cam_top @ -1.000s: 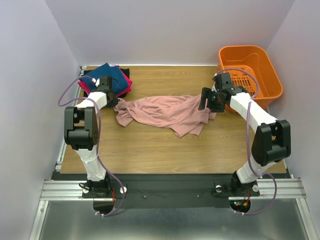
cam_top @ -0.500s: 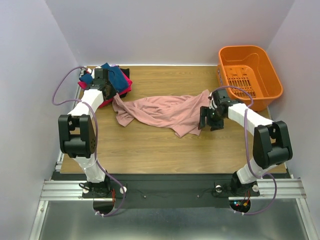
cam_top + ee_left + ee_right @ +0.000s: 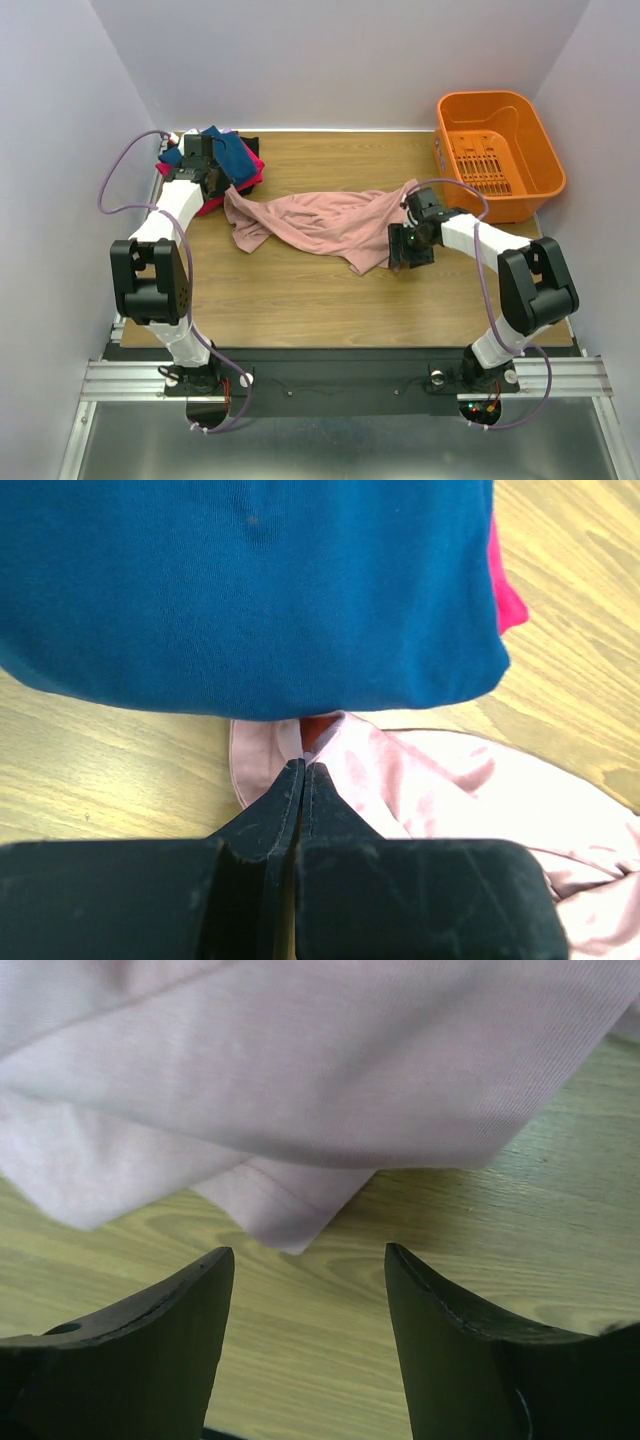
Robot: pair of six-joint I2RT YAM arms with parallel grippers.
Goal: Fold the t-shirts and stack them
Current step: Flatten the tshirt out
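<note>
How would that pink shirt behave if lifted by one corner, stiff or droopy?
Probably floppy: the pink t-shirt lies crumpled in soft folds on the table. Likely light, since the left gripper pinches just a thin edge of it. Pushed, it would probably bunch up rather than slide whole; its cloth drapes loosely.

Robot lab cell: plain white walls (image 3: 340,60), wood table (image 3: 300,290) — aluminium mounting rail (image 3: 120,380).

White-shelled arms (image 3: 172,205) with bulky black joints (image 3: 150,285) and looping purple cables (image 3: 118,178)
</note>
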